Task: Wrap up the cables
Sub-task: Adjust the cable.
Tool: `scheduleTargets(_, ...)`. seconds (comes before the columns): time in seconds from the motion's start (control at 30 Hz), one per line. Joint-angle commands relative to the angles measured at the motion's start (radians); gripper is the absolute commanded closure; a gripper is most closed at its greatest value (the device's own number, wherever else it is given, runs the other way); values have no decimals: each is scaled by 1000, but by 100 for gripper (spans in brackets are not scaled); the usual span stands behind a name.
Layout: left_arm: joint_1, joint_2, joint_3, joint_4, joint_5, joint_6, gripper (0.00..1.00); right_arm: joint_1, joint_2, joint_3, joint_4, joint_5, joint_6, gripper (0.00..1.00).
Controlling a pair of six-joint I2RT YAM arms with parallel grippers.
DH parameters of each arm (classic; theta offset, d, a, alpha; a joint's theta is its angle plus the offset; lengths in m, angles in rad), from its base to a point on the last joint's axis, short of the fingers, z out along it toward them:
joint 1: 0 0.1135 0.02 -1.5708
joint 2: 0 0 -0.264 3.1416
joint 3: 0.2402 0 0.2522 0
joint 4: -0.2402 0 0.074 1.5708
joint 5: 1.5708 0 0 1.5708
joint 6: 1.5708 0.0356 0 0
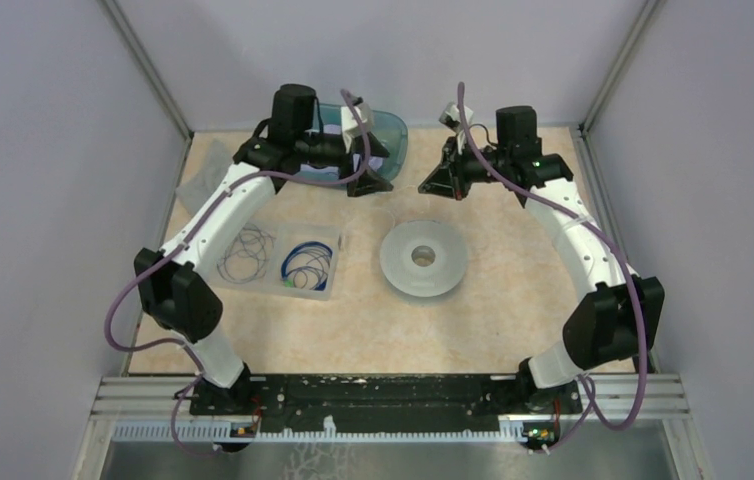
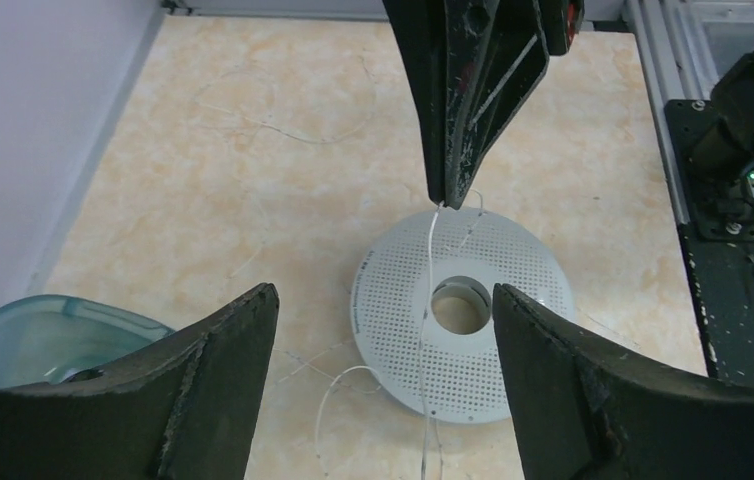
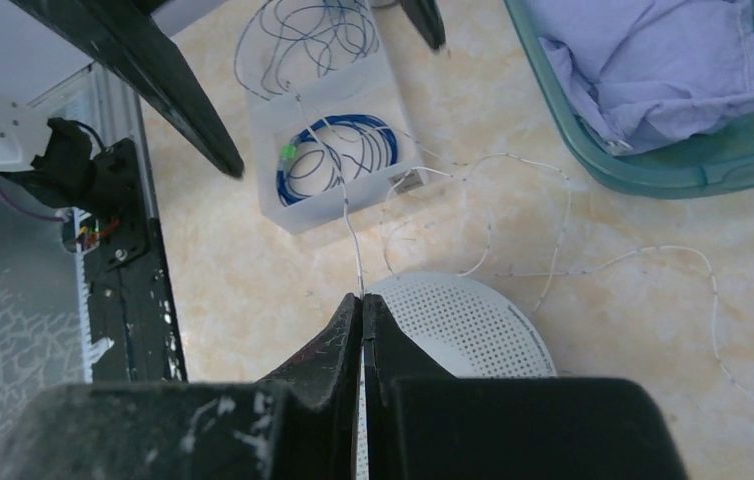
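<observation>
From above, the blue cables [image 1: 305, 262] are lying coiled in a clear tray [image 1: 325, 292] left of the perforated disc [image 1: 423, 258]. At the left wrist, the left gripper [image 2: 383, 295] is gaping wide above that disc. At the right wrist, the right gripper [image 3: 363, 305] is pinching the whitish cable [image 3: 353, 245], which is running toward the tray.

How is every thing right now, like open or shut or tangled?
Left fingers: open, empty.
Right fingers: shut on white cable.
White cable: loose, sprawled across table.
Blue cable: coiled in tray.
Disc: lying flat.
Cloth: crumpled in bin.
</observation>
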Motion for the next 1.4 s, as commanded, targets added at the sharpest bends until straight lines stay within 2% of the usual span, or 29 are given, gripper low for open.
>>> scheduleTargets(0.0,-49,18,-8,-81,18,68,20,7,-17,52,53,-98,18,100)
scheduleTargets(0.17,-85,51,-3,-133,-1,102,38,8,-25,34,74,-110,28,100)
scheduleTargets(0.33,-101,72,-3,-168,-37,133,49,8,-34,30,75,-115,26,100)
scheduleTargets(0.57,-103,74,-9,-168,-45,135,71,8,-43,6,85,-121,25,100)
scheduleTargets(0.9,-101,32,-39,-185,-87,177,59,7,-47,-5,50,-82,-26,100)
scheduleTargets(1.13,-101,37,-25,-185,-73,166,65,7,-49,-13,46,-78,-30,100)
scheduleTargets(1.37,-100,33,-16,-187,-72,162,68,8,-55,-25,26,-56,-56,100)
